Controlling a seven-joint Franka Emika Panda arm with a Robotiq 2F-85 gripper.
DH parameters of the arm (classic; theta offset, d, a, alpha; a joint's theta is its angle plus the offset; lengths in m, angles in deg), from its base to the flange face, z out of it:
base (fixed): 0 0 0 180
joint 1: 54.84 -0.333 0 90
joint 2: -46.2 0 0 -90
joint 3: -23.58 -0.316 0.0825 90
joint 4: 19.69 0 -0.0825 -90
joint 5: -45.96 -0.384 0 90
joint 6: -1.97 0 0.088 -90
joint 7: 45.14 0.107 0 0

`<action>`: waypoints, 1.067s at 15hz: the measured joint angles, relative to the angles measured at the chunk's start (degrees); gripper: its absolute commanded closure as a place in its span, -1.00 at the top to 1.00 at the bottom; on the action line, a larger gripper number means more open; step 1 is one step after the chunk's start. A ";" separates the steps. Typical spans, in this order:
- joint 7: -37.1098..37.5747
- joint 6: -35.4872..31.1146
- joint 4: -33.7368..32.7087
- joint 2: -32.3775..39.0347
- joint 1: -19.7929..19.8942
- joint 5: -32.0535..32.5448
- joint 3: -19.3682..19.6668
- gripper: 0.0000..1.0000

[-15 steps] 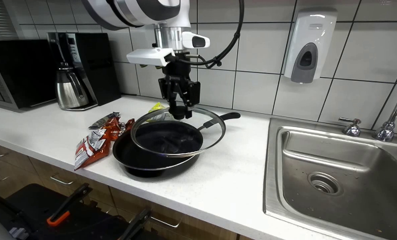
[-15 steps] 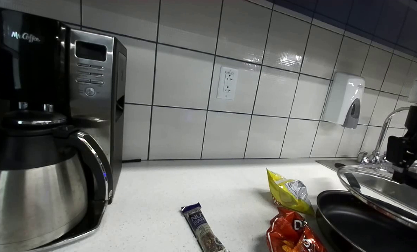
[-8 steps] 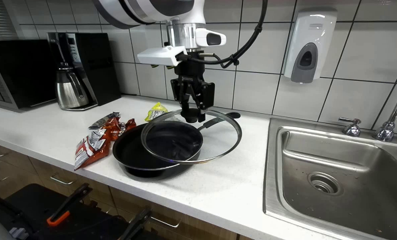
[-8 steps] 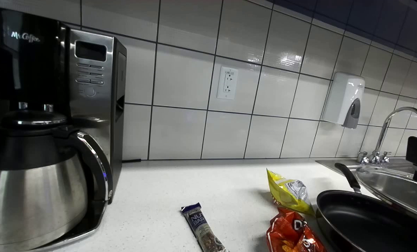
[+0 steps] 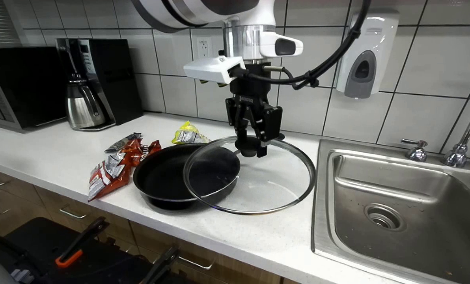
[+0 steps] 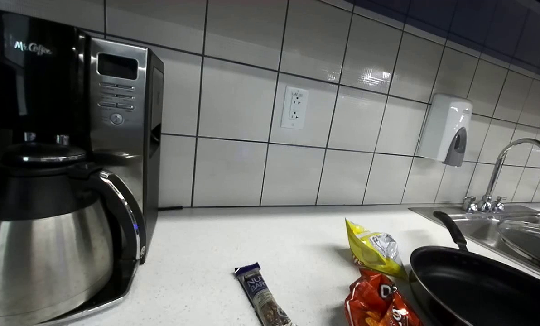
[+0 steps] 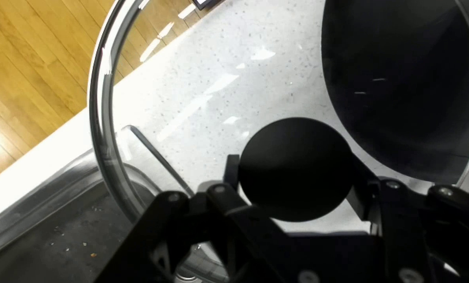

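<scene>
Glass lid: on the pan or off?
Off. The gripper holds the glass lid by its black knob; in an exterior view the lid hangs apart from the pan, whose inside shows uncovered there.

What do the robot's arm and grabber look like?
The arm is rounded and white, with dark grey panels and a shiny silver collar. A thick black cable curves off it. The gripper is black and angular, with jointed fingers and tiny pale lettering.

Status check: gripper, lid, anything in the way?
Gripper shut on the black knob of the glass lid. Lid not seated on the frying pan. Pan close by, may catch the lid's rim; gap unclear.
</scene>
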 measured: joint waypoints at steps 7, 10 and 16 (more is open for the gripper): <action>0.03 -0.04 -2.06 1.29 3.61 0.04 3.66 -0.21; 0.30 -0.06 -4.34 3.46 4.22 0.04 4.98 -0.21; 1.47 -0.07 -9.71 9.53 4.28 -0.43 7.04 -0.21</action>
